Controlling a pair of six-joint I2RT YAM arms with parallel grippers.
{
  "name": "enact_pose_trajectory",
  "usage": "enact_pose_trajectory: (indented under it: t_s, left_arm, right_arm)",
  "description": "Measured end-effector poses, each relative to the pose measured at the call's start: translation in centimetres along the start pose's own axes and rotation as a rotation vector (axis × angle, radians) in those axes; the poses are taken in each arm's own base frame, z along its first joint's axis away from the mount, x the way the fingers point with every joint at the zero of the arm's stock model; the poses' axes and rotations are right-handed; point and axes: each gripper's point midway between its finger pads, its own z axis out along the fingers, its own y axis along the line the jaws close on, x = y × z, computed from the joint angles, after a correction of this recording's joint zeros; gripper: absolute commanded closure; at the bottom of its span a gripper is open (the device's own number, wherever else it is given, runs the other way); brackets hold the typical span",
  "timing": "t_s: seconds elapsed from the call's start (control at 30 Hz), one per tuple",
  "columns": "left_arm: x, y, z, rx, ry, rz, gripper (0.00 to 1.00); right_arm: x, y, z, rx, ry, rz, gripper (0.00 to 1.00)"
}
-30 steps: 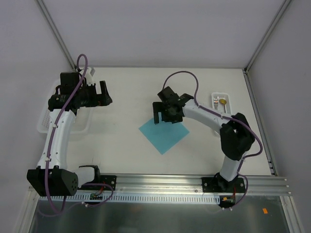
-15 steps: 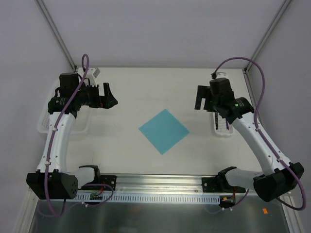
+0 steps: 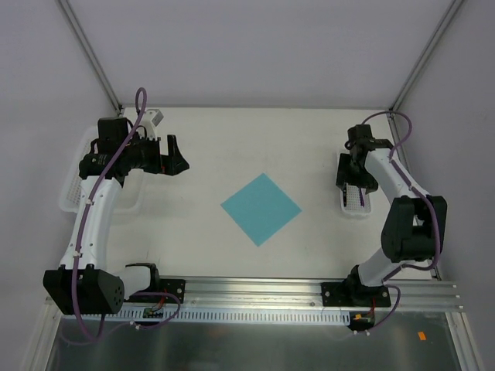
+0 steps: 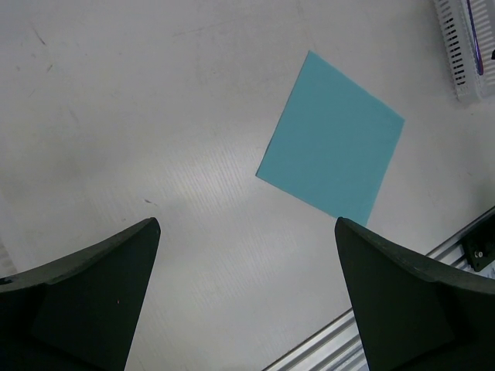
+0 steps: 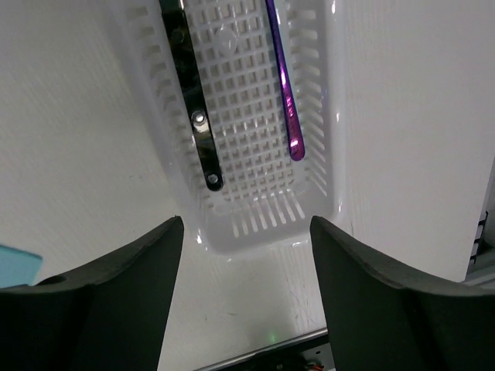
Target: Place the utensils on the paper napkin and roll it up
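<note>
The teal paper napkin lies flat as a diamond in the middle of the table, also in the left wrist view. Two utensils lie in a small white basket at the right: a purple handle and a dark shiny one. My right gripper hangs over that basket's middle, its jaws open and empty. Far to the left of the napkin my left gripper hovers open, with nothing between its fingers.
A larger white basket stands at the left edge under the left arm. The metal rail with both arm bases runs along the near edge. The small basket shows in the left wrist view's corner.
The right arm has swung from above the napkin's far corner out to the right basket and now points down at it. The left gripper has shifted slightly rightward.
</note>
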Motion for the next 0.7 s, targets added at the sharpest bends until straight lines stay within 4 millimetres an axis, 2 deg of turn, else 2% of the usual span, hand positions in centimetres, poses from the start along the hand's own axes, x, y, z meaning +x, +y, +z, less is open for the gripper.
enact_pose_trajectory:
  t_s: [0.07, 0.1, 0.2, 0.37, 0.53, 0.7]
  left_arm:
    - [0.0, -0.1, 0.0, 0.007, 0.001, 0.000, 0.01]
    - [0.0, -0.2, 0.0, 0.012, 0.000, 0.001, 0.01]
    - [0.0, -0.3, 0.0, 0.016, 0.001, 0.002, 0.01]
    - [0.2, -0.3, 0.2, 0.024, 0.005, 0.004, 0.01]
    - [0.5, -0.1, 0.5, 0.027, 0.018, 0.004, 0.01]
    - [0.7, -0.2, 0.8, 0.049, 0.029, 0.000, 0.01]
  right_arm:
    - [-0.5, -0.3, 1.2, 0.013, 0.027, 0.005, 0.36]
    - [-0.9, -0.5, 1.7, 0.018, 0.036, 0.010, 0.44]
    - [-2.2, -1.1, 3.0, 0.024, 0.039, 0.024, 0.53]
    - [-3.6, -0.9, 4.9, 0.024, 0.036, 0.024, 0.58]
    - [-4.0, -0.3, 6.9, 0.025, 0.060, 0.008, 0.61]
    - [-5.1, -0.1, 7.7, 0.031, 0.052, 0.006, 0.61]
